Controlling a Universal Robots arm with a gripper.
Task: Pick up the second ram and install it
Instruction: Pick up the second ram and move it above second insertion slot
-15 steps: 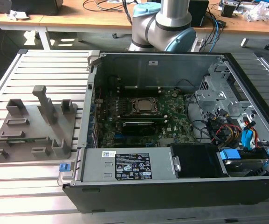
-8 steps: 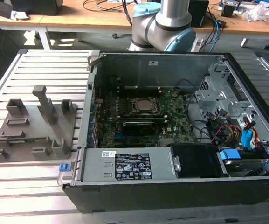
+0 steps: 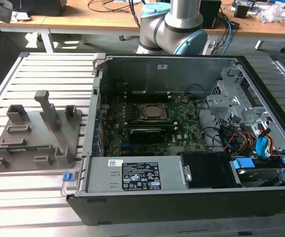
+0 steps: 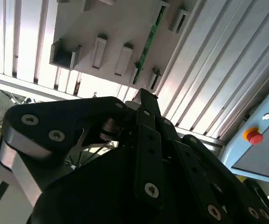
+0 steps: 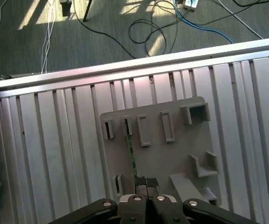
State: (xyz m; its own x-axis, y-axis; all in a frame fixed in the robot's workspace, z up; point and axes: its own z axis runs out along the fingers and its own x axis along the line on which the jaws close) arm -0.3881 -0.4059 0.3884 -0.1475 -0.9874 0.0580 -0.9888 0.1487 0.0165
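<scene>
green ram (image 5: 130, 154) lay slotted on edge in the grey tray (image 5: 171, 161) on the counter (image 5: 55, 140), not yet picked. end effector (image 5: 146, 182) hung above it, closed and empty. pickup and install were both left.

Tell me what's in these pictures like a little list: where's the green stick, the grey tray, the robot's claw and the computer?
ram: the second ram is a thin green stick standing on edge in the tray's slots, not picked up yet
tray: the grey holder tray lies on the slatted table, at the exterior view's left of the computer case
claw: the gripper hangs above the tray, over one end of the ram, apart from it
computer: the case is open, with the green motherboard showing inside
</scene>
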